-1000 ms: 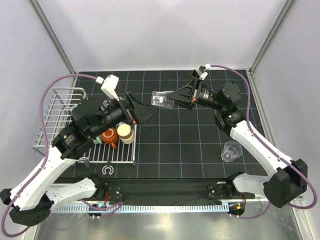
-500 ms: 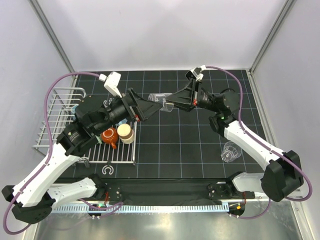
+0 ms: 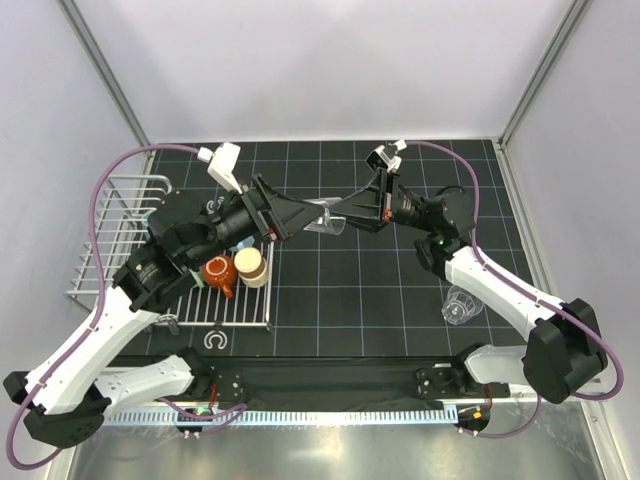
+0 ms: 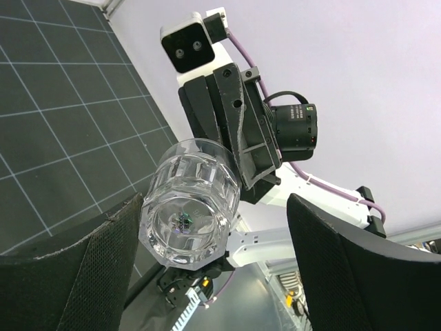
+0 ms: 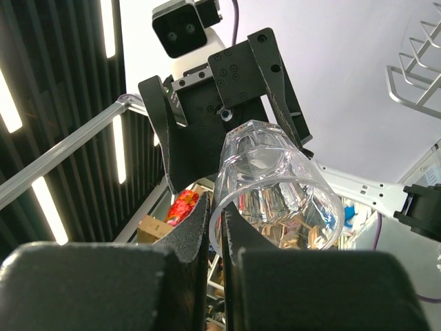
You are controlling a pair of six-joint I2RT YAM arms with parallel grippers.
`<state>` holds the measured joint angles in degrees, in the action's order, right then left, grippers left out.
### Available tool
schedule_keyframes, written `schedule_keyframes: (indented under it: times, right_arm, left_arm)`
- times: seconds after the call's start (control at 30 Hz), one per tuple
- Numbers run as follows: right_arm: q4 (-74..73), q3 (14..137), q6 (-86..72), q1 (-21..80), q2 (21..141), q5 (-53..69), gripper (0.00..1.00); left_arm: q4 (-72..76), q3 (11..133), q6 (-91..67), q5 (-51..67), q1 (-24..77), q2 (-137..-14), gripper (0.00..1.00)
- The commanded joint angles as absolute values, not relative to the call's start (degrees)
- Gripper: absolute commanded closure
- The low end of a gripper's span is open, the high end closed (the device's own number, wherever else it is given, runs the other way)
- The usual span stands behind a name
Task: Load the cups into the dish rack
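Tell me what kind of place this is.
Probably a robot test cell, not a kitchen: white panel walls, black gridded mat, a dish rack, and the right gripper holding a clear cup.

No words, numbers or brand names are legible anywhere. No sign is in view either.
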<state>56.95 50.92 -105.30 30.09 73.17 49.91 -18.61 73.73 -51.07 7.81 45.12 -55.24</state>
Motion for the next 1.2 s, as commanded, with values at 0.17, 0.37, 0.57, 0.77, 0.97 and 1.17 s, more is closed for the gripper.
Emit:
schedule_keyframes:
  times: [0.17, 0.37, 0.57, 0.77, 0.97, 1.17]
  right_arm:
    - [60.91, 51.50, -104.94, 30.85, 72.86, 48.87, 0.96]
    - [60.47, 51.59, -104.77, 30.85, 73.12, 48.78, 0.96]
    - [52.14, 52.03, -99.16, 30.76, 72.86, 51.23, 0.61]
    - [-13.61, 65.27, -55.09, 30.41, 69.17, 42.60, 0.21]
    - [-45.87, 73.31, -37.72, 28.74, 71.99, 26.74, 0.17]
    - [-44.92, 68.65, -38.32, 28.39, 71.28, 27.07, 0.16]
  left_arm:
    - [-14.77, 74.18, -53.09, 12.30, 45.09, -55.20, 0.33]
    - [-15.99, 74.79, -52.12, 12.22, 45.09, -55.55, 0.72]
    - [-26.87, 79.09, -47.82, 8.01, 45.09, -56.25, 1.00]
    - [-50.81, 85.16, -41.84, -9.81, 45.00, -56.07, 1.00]
    - [-67.04, 86.75, -41.22, -25.29, 45.00, -54.67, 1.00]
    - [-82.52, 80.70, -48.42, -34.79, 44.83, -55.19, 1.00]
